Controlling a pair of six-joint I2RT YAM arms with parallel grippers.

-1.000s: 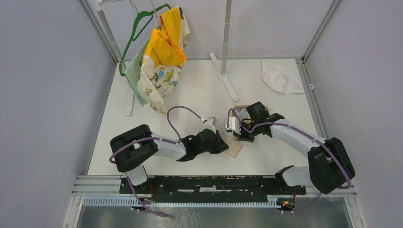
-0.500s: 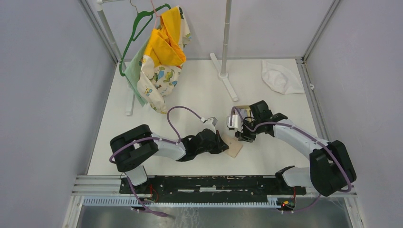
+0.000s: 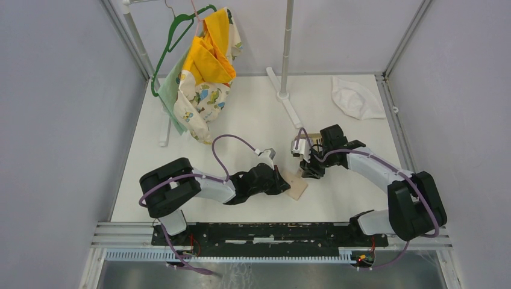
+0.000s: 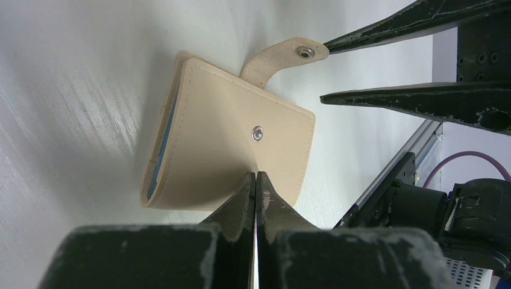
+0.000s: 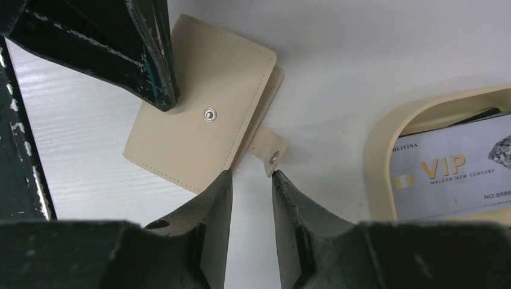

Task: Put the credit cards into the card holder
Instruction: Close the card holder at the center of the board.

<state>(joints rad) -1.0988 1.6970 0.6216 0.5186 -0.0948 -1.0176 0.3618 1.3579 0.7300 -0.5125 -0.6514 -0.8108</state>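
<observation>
Left wrist view: the left tool (image 4: 256, 179) is clenched tight with nothing between its jaws. Its joined tips are set on the near edge of the card holder (image 4: 223, 138), just below the metal stud (image 4: 258, 133) on the cover. The tan card holder lies folded on the white counter (image 3: 253, 108), a strip of light blue lining showing along its open side. Its snap tab (image 4: 283, 57) is undone and curls up from the far edge. The tab's end touches one finger (image 4: 385, 27) of the right tool (image 5: 252, 173).

In the right wrist view, that tool's jaws stand parted and grip nothing, with the snap tab lying just ahead of one fingertip. Off to the side sits a tan rimmed tray (image 5: 376, 144), near the card holder but apart from it. In it lies a grey-white credit card (image 5: 446, 177) lettered VIP in gold, and the edge of a dark card (image 5: 482, 114) shows behind it.

From above, both tools meet at the card holder toward the front of the counter. At the back hang yellow and printed clothes (image 3: 208, 66) on a green hanger (image 3: 175, 36), and a white cloth (image 3: 355, 96) lies in the far right corner.
</observation>
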